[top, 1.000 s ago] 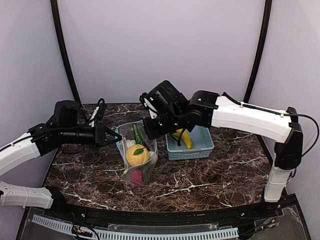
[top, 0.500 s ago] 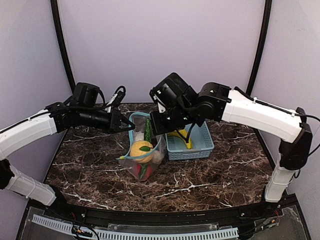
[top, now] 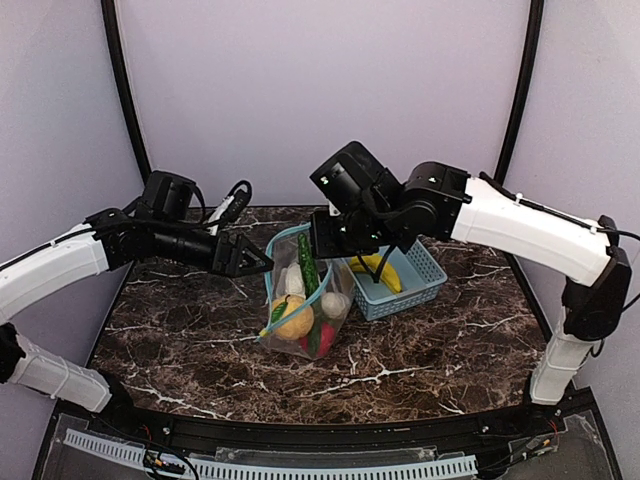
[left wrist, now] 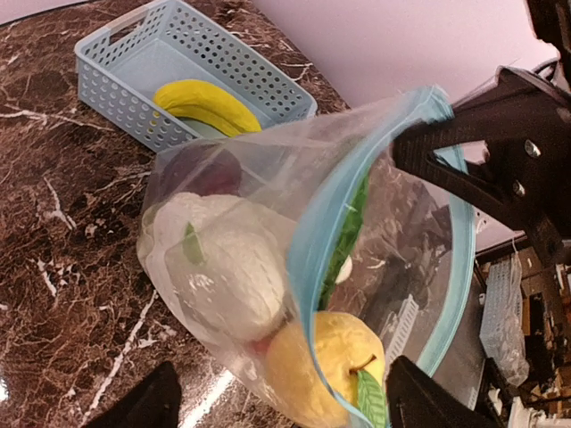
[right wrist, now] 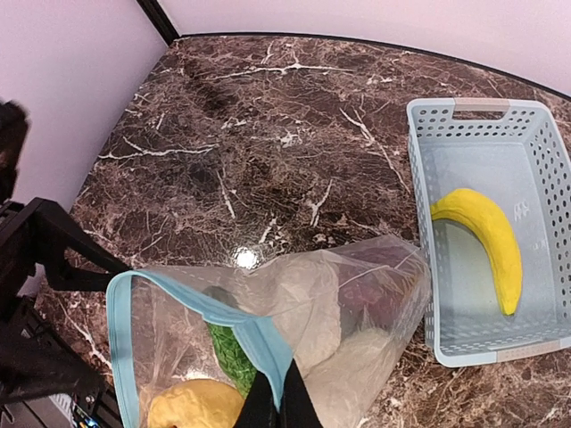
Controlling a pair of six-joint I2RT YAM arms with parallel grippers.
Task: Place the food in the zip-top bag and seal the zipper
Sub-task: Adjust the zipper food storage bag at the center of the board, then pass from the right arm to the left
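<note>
On the counter (top: 180, 340), beside the basket (top: 425, 275), the bag (top: 300, 300) hangs from my right claw (right wrist: 278, 397), pinched on its zipper (right wrist: 201, 303) so the mouth faces up and nothing spills. My left claw (top: 262, 260) is spread beside the rim, gripping nothing. The banana (right wrist: 486, 236) lies in the basket, not yet bagged.

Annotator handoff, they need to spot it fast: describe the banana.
On the dark marble table, find the light blue lattice basket beside the clear zip-top bag. The banana lies alone inside that basket: long, curved and plain yellow, the only food outside the bag.
</note>
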